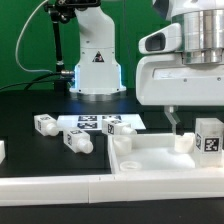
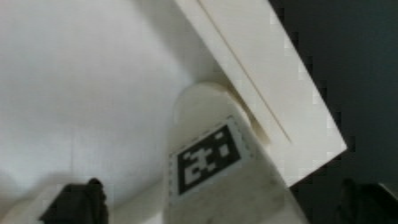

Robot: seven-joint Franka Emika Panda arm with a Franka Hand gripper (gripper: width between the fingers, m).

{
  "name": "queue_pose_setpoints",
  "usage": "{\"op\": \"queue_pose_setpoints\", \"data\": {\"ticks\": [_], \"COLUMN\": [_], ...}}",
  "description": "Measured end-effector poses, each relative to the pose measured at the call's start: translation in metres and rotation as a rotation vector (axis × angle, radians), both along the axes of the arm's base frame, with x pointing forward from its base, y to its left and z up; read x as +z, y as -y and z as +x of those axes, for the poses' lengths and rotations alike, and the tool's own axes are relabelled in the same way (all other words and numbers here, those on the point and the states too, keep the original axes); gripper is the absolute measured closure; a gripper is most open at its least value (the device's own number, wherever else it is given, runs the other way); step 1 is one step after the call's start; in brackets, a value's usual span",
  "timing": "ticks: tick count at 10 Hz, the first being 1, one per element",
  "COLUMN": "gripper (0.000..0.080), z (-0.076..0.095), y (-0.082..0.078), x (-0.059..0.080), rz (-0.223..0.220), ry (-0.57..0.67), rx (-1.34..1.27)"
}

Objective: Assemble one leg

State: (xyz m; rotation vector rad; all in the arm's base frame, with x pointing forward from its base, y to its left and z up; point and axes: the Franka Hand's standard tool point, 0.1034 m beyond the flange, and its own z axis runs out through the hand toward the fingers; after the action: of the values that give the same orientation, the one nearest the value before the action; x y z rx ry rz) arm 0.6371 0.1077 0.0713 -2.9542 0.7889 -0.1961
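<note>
A leg (image 1: 208, 137), a white peg with a black-and-white tag, stands upright at the near right corner of the large white tray-like part (image 1: 150, 162). My gripper (image 1: 196, 126) hangs over it, one dark finger (image 1: 172, 121) showing to the exterior view's left of the leg. In the wrist view the leg (image 2: 217, 160) sits between my gripper's (image 2: 222, 205) two dark fingertips (image 2: 79, 203), with a gap between it and one of them. The jaws stand apart. The tray's wall (image 2: 267, 80) runs alongside the leg.
Three more legs lie loose on the black table: one (image 1: 45, 124), one (image 1: 78, 142) and one (image 1: 120, 129). The marker board (image 1: 92, 121) lies behind them. The robot base (image 1: 96, 65) stands at the back. A white part (image 1: 2, 150) shows at the left edge.
</note>
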Motion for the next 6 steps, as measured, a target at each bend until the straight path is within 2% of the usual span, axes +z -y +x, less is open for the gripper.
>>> {"op": "queue_pose_setpoints", "data": {"ticks": [2,3,4,5,6], "gripper": [0.0151,0.0151,0.0268,0.0268,0.0443], "z": [0.0050,0.0045,0.0046,0.0044,0.0043], "y": [-0.0023,-0.0012,-0.0008,-0.0011,-0.0012], "x": [0.0046,0.0037,0.0035,0.0033,0.0032], "rz": [-0.093,-0.088,-0.083,-0.077,-0.066], "ry": [0.024,0.022,0.021,0.020,0.018], "rx": [0.370,0.340,0.305,0.269,0.199]}}
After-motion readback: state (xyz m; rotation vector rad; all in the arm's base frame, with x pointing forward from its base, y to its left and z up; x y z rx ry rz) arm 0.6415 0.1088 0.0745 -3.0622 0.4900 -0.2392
